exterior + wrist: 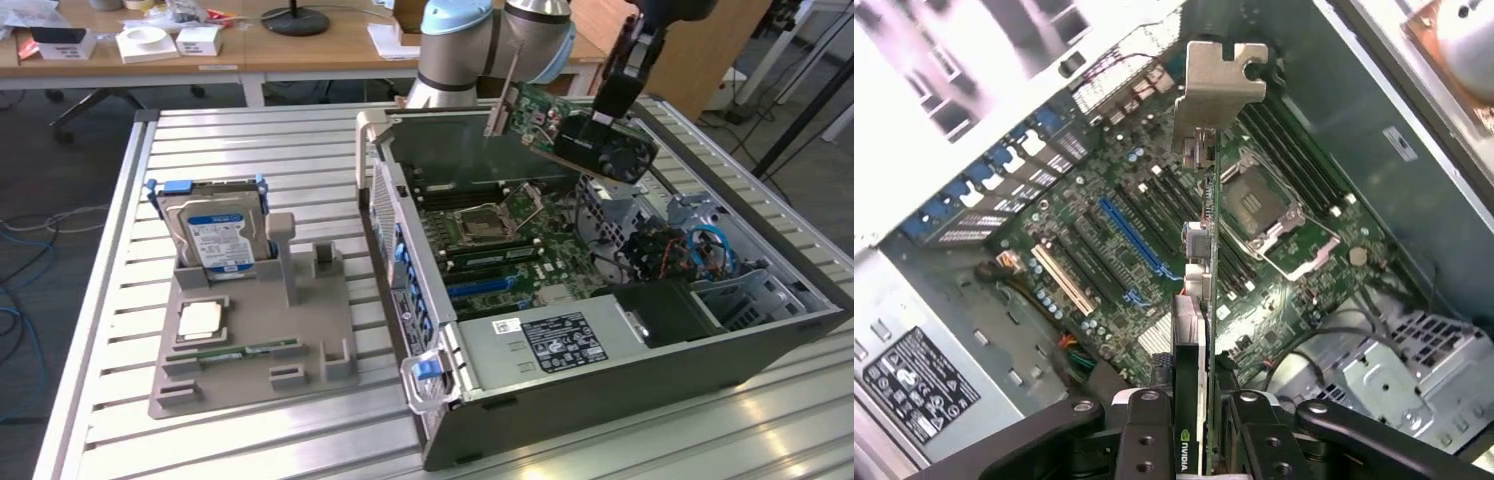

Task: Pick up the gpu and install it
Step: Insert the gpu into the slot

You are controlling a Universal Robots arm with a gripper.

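Note:
The gpu [577,132] hangs tilted in the air above the open computer case [441,330], with its black fan [622,156] toward the exterior view's right and its metal end bracket [503,100] toward the left. My gripper [617,100] is shut on the fan end from above. In the wrist view the gpu [1210,250] appears edge-on between my fingers [1146,440], and its bracket [1220,85] is at the top of the picture. Below it lies the motherboard [1104,260] with a blue slot [1139,238]. The card is clear of the board and touches nothing.
A grey holder tray [307,340] stands on the exterior view's left with a hard drive [214,235], a processor [200,320] and a memory stick [247,352]. Inside the case are the power supply [561,340], cables [694,250] and the drive cage [1394,370]. The case walls ring the motherboard.

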